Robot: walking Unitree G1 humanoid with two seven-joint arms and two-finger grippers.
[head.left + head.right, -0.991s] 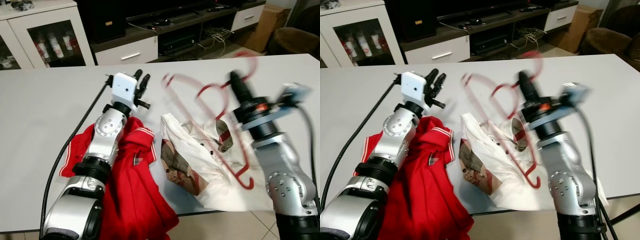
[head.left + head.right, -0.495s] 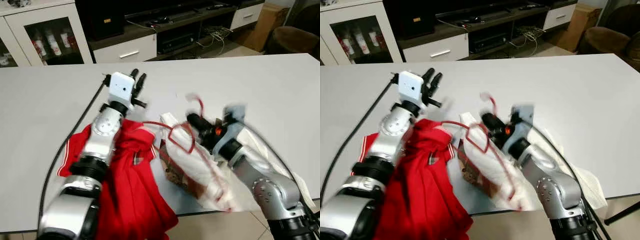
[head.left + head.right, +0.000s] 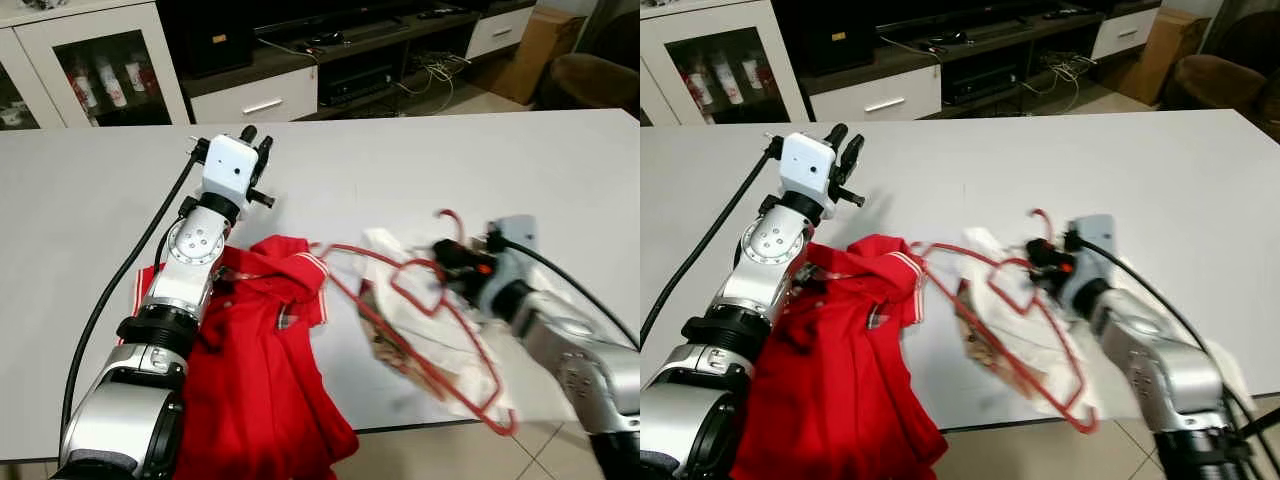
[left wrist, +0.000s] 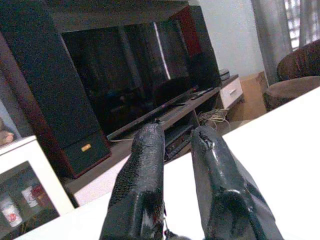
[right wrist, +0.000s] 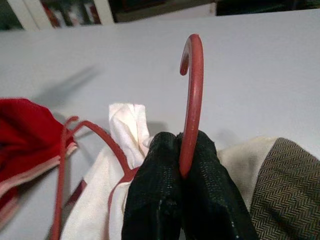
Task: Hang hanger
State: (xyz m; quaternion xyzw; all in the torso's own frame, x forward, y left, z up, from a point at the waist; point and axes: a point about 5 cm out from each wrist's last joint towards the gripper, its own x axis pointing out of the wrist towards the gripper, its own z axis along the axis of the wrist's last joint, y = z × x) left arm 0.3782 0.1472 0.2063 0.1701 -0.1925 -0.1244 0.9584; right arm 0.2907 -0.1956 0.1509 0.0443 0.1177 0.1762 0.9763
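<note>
Right gripper [image 5: 182,165] pinches the red hanger [image 3: 420,300] at the hook's neck, fingers pressed tight. Hanger hangs low over the table [image 3: 90,200], one end by the red shirt [image 3: 260,370], frame across the white shirt [image 3: 400,320]. Likely light, stiff, thin plastic; could pivot in the pinch. Neck is the right hold. Left gripper [image 4: 175,150] idles, fingers slightly apart.

Red plastic hanger [image 3: 415,300], thin-framed with a curved hook, hook pointing up and pinched at its neck between black fingers [image 5: 200,170], frame tilted low across the white garment [image 3: 1015,320] on the table, one arm reaching to the red shirt's [image 3: 265,360] collar
</note>
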